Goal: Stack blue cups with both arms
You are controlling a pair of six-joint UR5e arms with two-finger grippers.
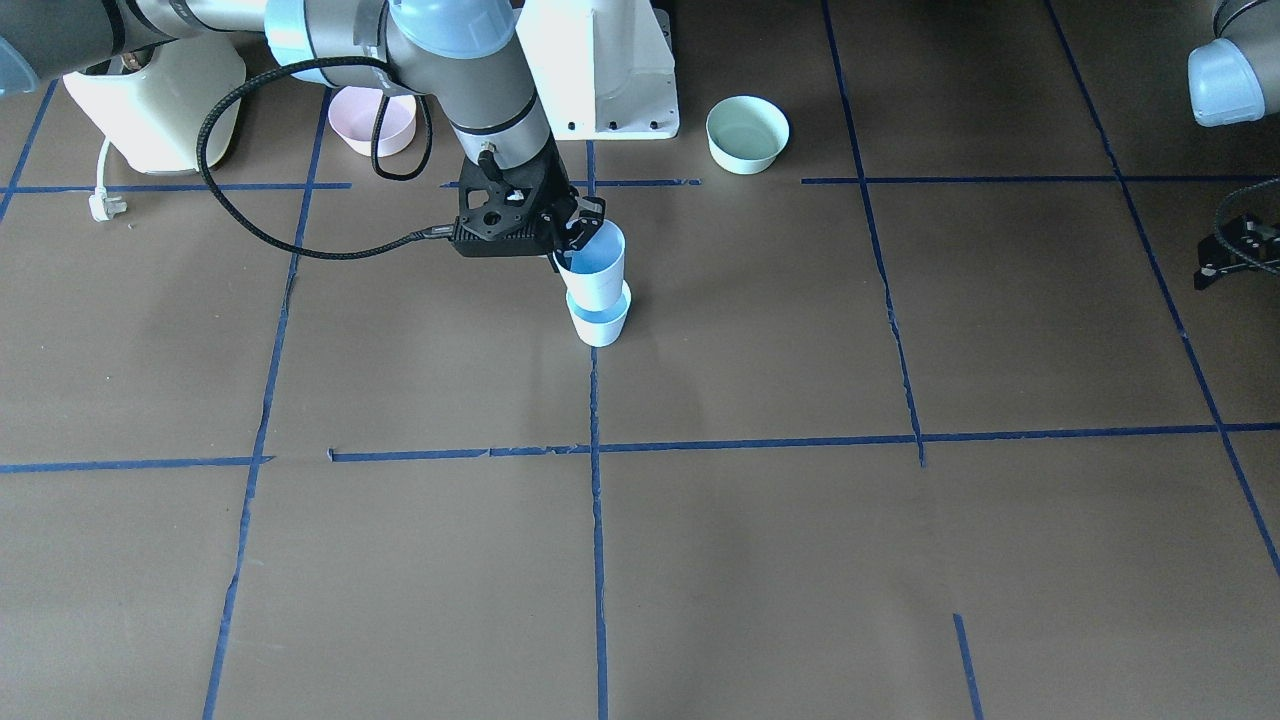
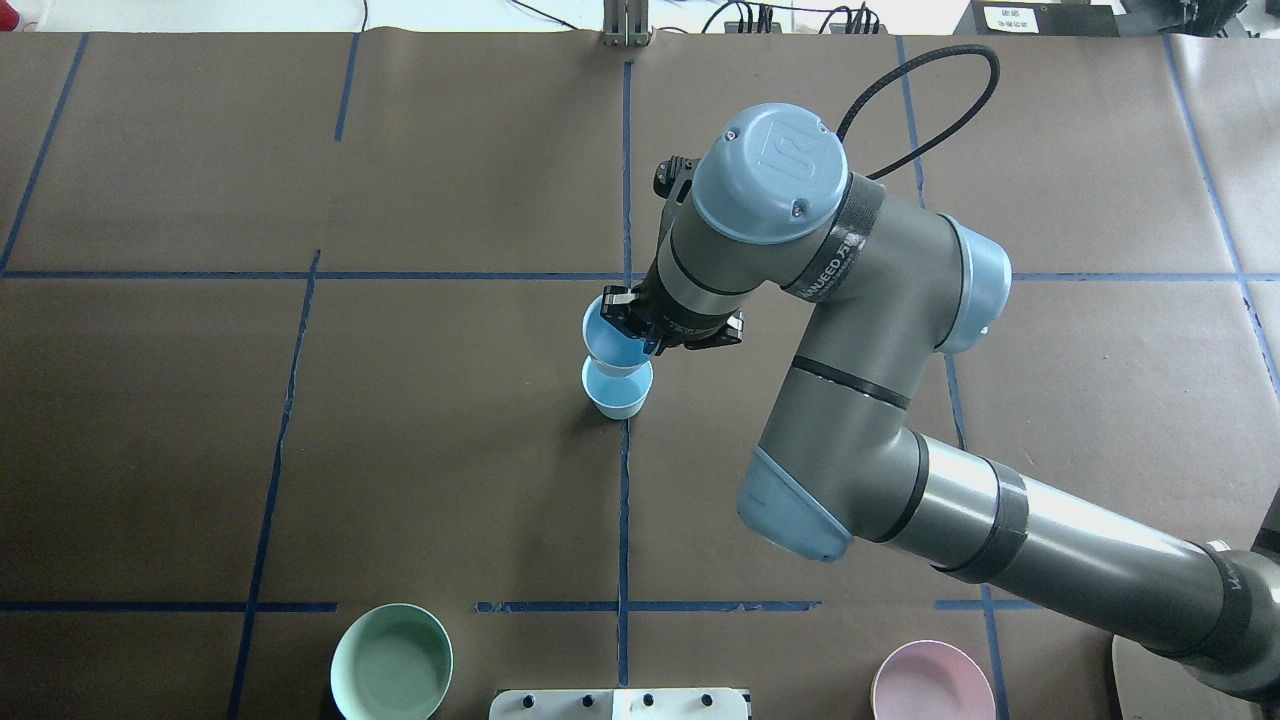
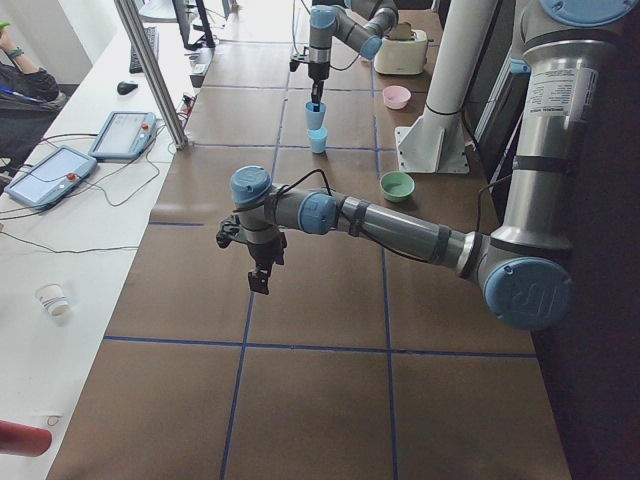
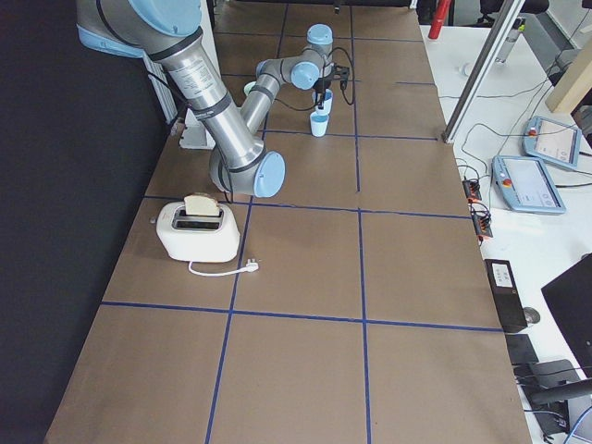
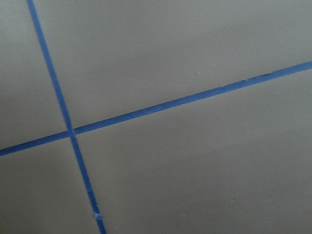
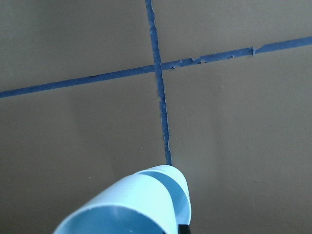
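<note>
My right gripper (image 1: pixel 577 235) is shut on the rim of a pale-blue cup (image 1: pixel 596 268), one finger inside and one outside. It holds this cup upright, right over the second blue cup (image 1: pixel 599 320), which stands on the table near the middle tape line. The held cup's base is at the lower cup's rim; I cannot tell whether they touch. The overhead view shows the held cup (image 2: pixel 610 340) and the standing cup (image 2: pixel 618 390). My left gripper (image 1: pixel 1235 252) hangs empty above the table, far from the cups; it is wide open.
A mint-green bowl (image 1: pixel 747 133) and a pink bowl (image 1: pixel 385 120) sit near the white pedestal (image 1: pixel 600 65). A toaster (image 1: pixel 155 100) with its cord stands at the table's end on my right side. Blue tape lines cross the brown table.
</note>
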